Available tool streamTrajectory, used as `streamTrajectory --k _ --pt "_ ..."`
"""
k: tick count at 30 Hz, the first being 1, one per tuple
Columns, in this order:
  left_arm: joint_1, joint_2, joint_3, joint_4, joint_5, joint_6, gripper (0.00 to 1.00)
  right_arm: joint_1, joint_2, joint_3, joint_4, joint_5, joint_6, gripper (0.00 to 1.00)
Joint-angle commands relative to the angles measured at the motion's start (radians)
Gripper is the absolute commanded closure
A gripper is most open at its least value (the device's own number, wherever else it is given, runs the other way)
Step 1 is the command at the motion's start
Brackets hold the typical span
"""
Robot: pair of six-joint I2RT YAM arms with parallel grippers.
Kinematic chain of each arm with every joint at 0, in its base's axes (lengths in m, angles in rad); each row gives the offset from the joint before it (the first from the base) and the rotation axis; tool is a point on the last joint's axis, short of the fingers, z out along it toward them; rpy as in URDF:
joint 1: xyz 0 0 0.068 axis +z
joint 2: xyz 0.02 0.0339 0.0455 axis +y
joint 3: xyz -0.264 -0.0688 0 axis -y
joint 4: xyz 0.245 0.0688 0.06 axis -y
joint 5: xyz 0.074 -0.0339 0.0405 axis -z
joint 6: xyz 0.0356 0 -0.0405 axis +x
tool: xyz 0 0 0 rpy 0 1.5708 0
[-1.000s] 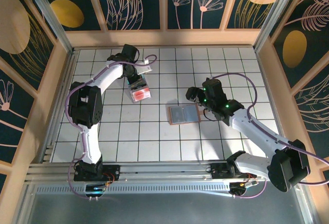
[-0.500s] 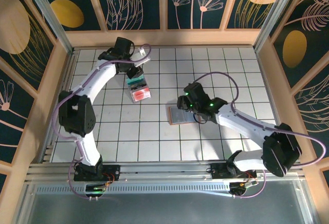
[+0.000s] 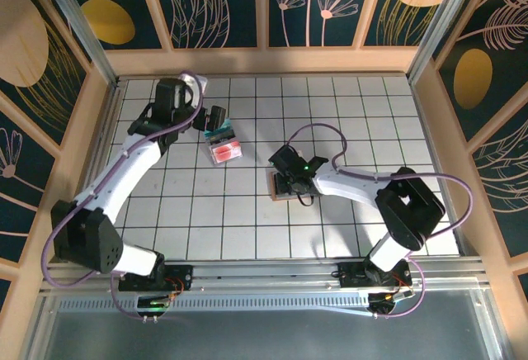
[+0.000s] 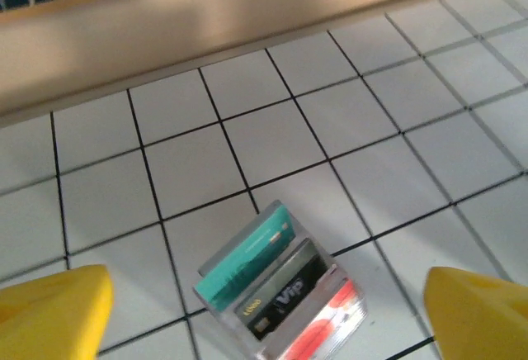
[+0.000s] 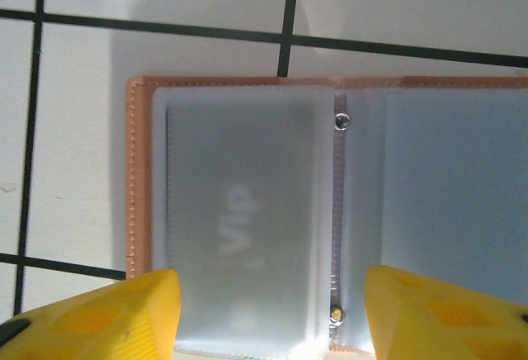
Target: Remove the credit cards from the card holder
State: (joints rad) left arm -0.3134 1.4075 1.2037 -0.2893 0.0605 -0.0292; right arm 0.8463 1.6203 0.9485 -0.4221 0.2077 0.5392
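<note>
While left fingers (image 4: 49, 315) and right fingers (image 5: 99, 315) gape, the card holder (image 5: 139, 178) sleeves a VIP card (image 5: 235, 228), the box (image 4: 213, 310) three.

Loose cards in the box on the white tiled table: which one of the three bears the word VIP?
The black plastic card, lying between the teal plastic card and the red plastic card; it alone is dark and lettered VIP.

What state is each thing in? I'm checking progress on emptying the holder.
card holder: open, lying flat
VIP card: inside the card holder
loose cards: in the box on the table
left gripper: open, above loose cards
right gripper: open, over card holder
</note>
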Motion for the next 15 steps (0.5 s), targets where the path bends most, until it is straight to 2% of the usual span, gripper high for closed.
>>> streamTrajectory --k 1,6,15 --pt "0.007 -0.099 -0.108 0.176 -0.019 -0.221 0.01 0.006 0.023 0.025 0.014 -0.011 -0.017 0.36" --pt "0.007 -0.199 -0.278 0.314 -0.004 -0.362 0.01 0.005 0.043 0.028 0.038 -0.037 -0.022 0.34" --pt "0.006 -0.251 -0.377 0.382 -0.045 -0.459 0.01 0.005 0.086 0.016 0.062 -0.065 -0.013 0.33"
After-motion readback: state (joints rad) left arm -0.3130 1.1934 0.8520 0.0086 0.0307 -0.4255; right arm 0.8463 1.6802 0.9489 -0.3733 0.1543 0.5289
